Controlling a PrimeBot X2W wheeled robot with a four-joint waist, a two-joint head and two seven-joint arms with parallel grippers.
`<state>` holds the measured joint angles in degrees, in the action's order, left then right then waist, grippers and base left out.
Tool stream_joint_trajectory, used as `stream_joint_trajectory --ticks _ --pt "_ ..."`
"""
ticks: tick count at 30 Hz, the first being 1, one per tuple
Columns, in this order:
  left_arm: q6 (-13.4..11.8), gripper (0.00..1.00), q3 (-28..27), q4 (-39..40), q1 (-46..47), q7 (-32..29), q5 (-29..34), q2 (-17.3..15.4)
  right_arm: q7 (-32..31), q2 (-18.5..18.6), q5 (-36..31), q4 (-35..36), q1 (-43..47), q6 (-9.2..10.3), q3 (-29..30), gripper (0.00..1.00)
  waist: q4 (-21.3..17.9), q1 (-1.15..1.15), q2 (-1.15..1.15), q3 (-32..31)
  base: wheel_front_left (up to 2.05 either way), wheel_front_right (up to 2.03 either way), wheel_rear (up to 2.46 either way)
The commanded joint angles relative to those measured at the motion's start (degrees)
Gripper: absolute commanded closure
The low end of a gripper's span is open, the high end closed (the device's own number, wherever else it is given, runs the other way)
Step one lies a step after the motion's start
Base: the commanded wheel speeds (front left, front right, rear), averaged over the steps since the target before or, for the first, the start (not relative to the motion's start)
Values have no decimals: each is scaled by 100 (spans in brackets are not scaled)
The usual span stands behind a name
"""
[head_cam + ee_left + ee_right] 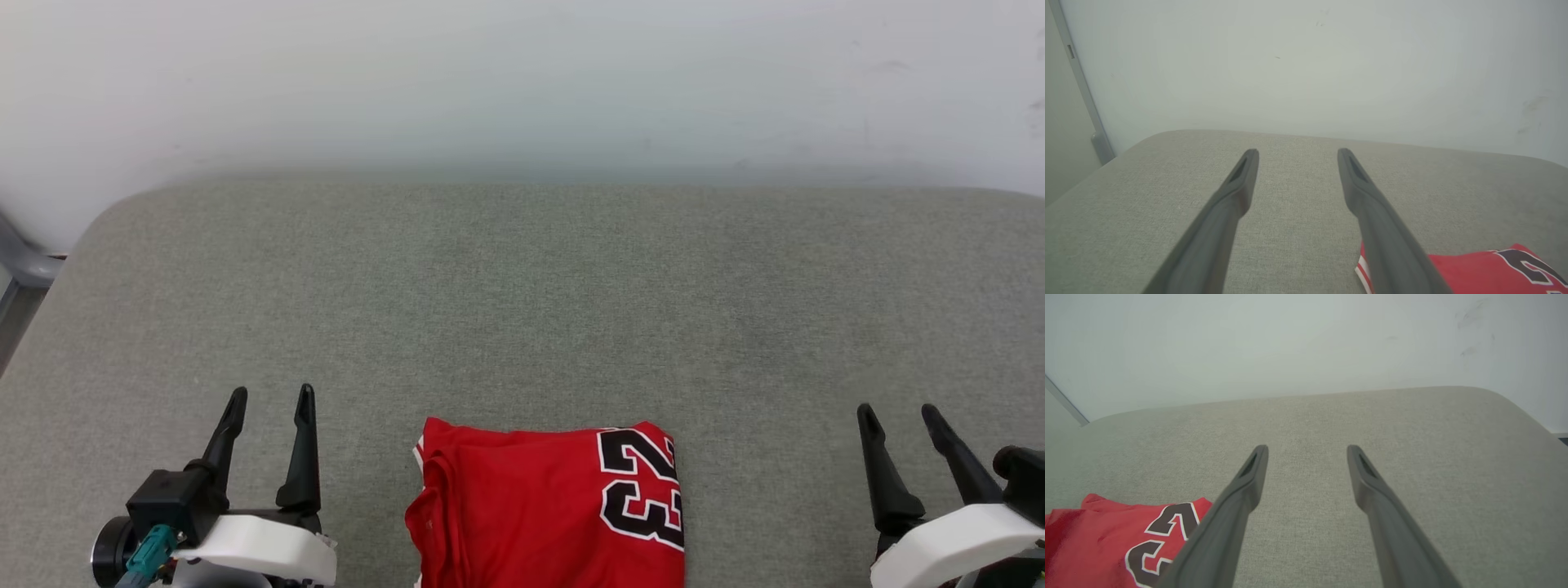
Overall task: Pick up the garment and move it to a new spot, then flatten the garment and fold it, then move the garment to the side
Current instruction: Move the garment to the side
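Open grey cushion (522,310) left, right and beyond the folded garment (531,514), pale wall (522,82) along the far edge.

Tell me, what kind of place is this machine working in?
Probably a bare test room rather than a home: a wide grey fabric-covered surface against a plain pale wall, with one folded red jersey lying on it.

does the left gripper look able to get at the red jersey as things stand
Probably yes: the left gripper stands open just left of the folded jersey, and nothing lies between them on the grey surface.
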<state>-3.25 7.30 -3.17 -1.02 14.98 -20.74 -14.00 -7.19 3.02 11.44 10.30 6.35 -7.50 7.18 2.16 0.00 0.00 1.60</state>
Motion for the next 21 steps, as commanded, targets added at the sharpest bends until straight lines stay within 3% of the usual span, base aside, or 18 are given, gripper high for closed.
stream_joint_trajectory --ticks 1,9,17,21 --pt "27 0 5 26 99 26 23 -14 -119 -19 131 -98 -50 3 38 0 83 0 0 90 0 0 0" --pt "171 0 -5 122 386 20 99 150 -1582 120 1282 -852 -112 3 -82 0 448 0 0 405 0 0 0" --pt "333 0 -100 102 577 20 208 326 -2557 254 2471 -1409 -351 3 -968 0 751 0 0 691 0 0 0" --pt "408 0 -156 64 608 21 257 391 -2775 351 2729 -1721 -481 4 -1299 0 822 0 0 766 0 0 0"
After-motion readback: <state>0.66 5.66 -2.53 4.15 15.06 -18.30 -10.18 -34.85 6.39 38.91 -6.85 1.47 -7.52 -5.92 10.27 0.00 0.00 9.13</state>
